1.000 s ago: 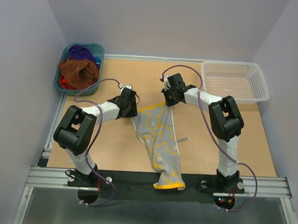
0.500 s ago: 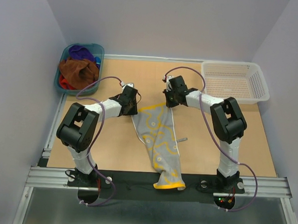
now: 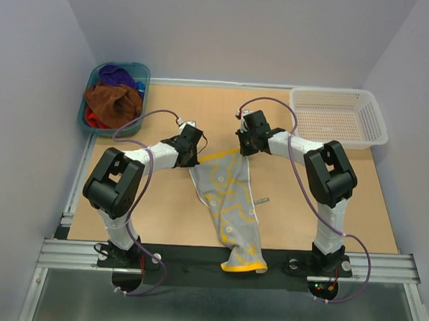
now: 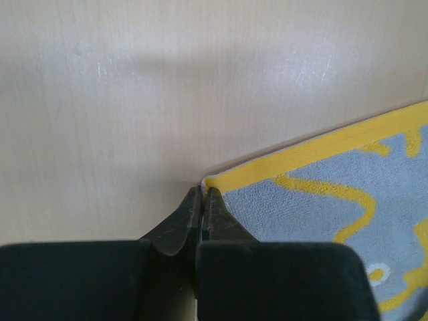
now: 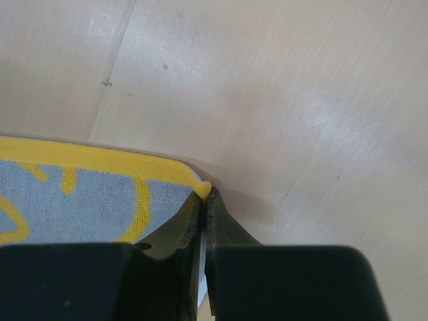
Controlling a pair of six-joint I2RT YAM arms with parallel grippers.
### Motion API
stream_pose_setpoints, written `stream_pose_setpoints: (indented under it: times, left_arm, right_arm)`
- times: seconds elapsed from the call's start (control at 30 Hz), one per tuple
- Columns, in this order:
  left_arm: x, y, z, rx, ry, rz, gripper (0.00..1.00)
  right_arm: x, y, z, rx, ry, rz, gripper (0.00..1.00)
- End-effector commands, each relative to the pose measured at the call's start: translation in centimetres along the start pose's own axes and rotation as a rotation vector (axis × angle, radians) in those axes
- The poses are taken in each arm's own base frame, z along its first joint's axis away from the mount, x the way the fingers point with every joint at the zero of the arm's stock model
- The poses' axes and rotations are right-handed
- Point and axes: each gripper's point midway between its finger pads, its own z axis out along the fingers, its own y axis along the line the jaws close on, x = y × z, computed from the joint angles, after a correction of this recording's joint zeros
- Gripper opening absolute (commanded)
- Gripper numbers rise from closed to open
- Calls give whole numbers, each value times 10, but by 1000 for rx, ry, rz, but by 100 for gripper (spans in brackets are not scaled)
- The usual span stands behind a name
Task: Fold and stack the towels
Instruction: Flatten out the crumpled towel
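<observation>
Tan wood table [image 3: 300,207], pale lilac walls [image 3: 235,32], yellow-patterned towel [image 3: 230,197].

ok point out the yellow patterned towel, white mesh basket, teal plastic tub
yellow patterned towel [image 3: 230,201], top view, cloth middle
white mesh basket [image 3: 341,143], top view, near wall
teal plastic tub [image 3: 144,93], top view, right rim

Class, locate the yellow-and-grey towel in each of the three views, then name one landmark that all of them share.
Top external: yellow-and-grey towel at centre, hanging over the near edge.
Left wrist: lower right, its corner near bottom centre.
Right wrist: lower left.
Shared landmark: tan table.
</observation>
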Motion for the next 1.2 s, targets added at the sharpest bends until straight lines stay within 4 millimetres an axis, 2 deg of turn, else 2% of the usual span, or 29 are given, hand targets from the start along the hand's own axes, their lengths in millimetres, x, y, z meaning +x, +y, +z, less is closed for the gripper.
stream_pose_setpoints:
  times: [0.0,0.03,0.07,0.17,0.23,0.27,0.33,0.37,0.4,0.47,0.5,0.53,0.6,0.63,0.73,0.77,0.83,0.87,0.93,0.97,1.0,1.03,1.07,1.1,1.17]
  left_arm:
    - [54,33,2,-132,204,100,0]
    - [46,32,1,-134,186,105,0]
    - [36,32,-4,-139,164,119,0]
    - [-23,23,-26,-150,5,123,0]
    - [-76,17,-54,-156,-140,127,0]
    - [-106,12,-70,-155,-218,139,0]
    - [-139,5,-95,-133,-312,146,0]
    - [-158,0,-112,-108,-373,142,0]
    - [-182,-7,-132,-82,-438,148,0]
    - [-210,-17,-165,-29,-534,146,0]
    - [-230,-22,-188,2,-598,133,0]
    - [-239,-25,-203,23,-635,130,0]
    - [-265,-31,-248,85,-751,121,0]
    - [-274,-30,-275,113,-816,124,0]
    - [-284,-33,-320,186,-912,133,0]
    - [-284,-28,-347,213,-963,120,0]
    - [-281,-26,-370,236,-1023,155,0]
    - [-277,-19,-400,264,-1089,148,0]
    - [-265,-19,-416,306,-1123,185,0]
    - [-259,-11,-443,335,-1180,176,0]
    - [-251,-13,-447,366,-1185,196,0]
    - [-246,-12,-457,389,-1204,197,0]
    - [-237,-6,-476,421,-1242,191,0]
    - [-231,-7,-481,450,-1247,204,0]
    - [-220,-1,-501,494,-1281,192,0]
  right_arm:
    - [46,-7,-4,49,154,-2,0]
    - [40,-8,-6,57,138,-2,0]
    - [26,-8,-11,62,103,0,0]
    - [-7,-14,-29,107,17,1,0]
    - [-37,-22,-44,157,-62,3,0]
    - [-62,-29,-61,200,-130,8,0]
    - [-87,-35,-80,241,-199,14,0]
    - [-101,-37,-93,259,-240,16,0]
    - [-126,-42,-116,290,-312,25,0]
    - [-152,-45,-144,314,-393,31,0]
    - [-167,-49,-167,335,-446,33,0]
    - [-178,-50,-181,344,-482,34,0]
    - [-204,-52,-219,362,-569,15,0]
    - [-217,-52,-243,365,-624,17,1]
    - [-228,-51,-282,360,-694,-17,0]
    - [-230,-49,-307,352,-737,-24,0]
    - [-227,-43,-323,319,-758,-71,1]
    - [-225,-41,-347,306,-799,-79,0]
    - [-214,-34,-357,265,-809,-118,0]
    - [-210,-31,-365,246,-823,-128,0]
    - [-201,-24,-383,200,-853,-148,0]
    - [-197,-20,-392,180,-872,-165,1]
    - [-193,-16,-402,157,-890,-176,0]
    - [-186,-8,-421,110,-930,-198,1]
    - [-179,0,-443,62,-974,-218,0]
